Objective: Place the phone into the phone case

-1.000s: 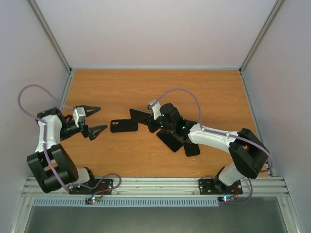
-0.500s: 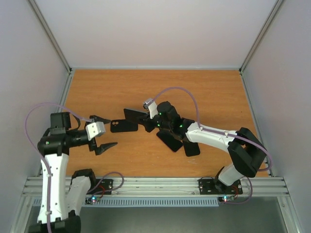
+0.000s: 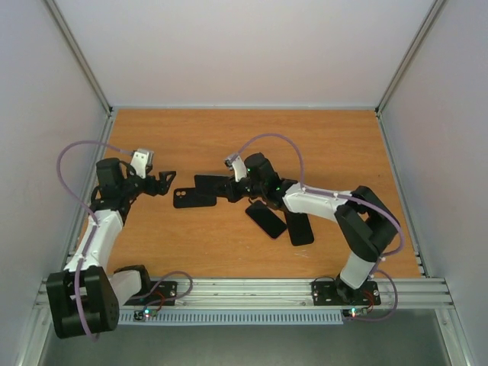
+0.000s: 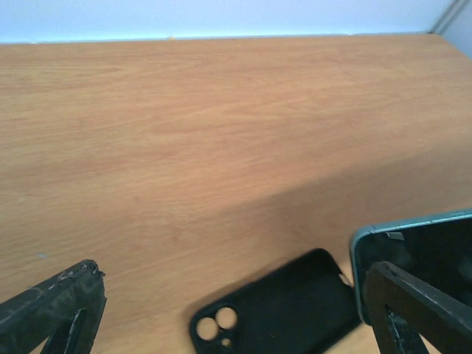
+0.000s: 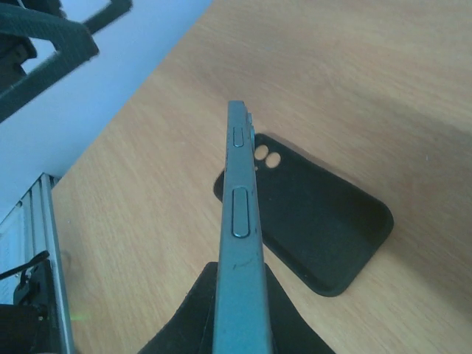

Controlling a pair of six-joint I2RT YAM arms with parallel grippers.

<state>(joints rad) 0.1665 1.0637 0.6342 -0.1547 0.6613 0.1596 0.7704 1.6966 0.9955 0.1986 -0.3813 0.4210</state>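
Note:
The black phone case (image 3: 192,198) lies flat on the wooden table, its camera holes toward the left; it also shows in the left wrist view (image 4: 287,310) and the right wrist view (image 5: 317,221). My right gripper (image 3: 232,189) is shut on the blue-edged phone (image 3: 212,184) and holds it on its edge just above the case's right end. Seen edge-on, the phone (image 5: 240,221) rises from between the right gripper's (image 5: 240,295) jaws. My left gripper (image 3: 162,183) stands open just left of the case, touching nothing. In its own view the phone's corner (image 4: 413,243) shows at right.
Two more flat black slabs lie right of the case, one (image 3: 266,219) near the right arm's wrist and one (image 3: 299,227) beside it. White walls enclose the table on three sides. A metal rail (image 3: 244,293) runs along the near edge.
The left arm swung its open gripper in beside the case's left end. The right gripper carried the phone slightly left, over the case's right end.

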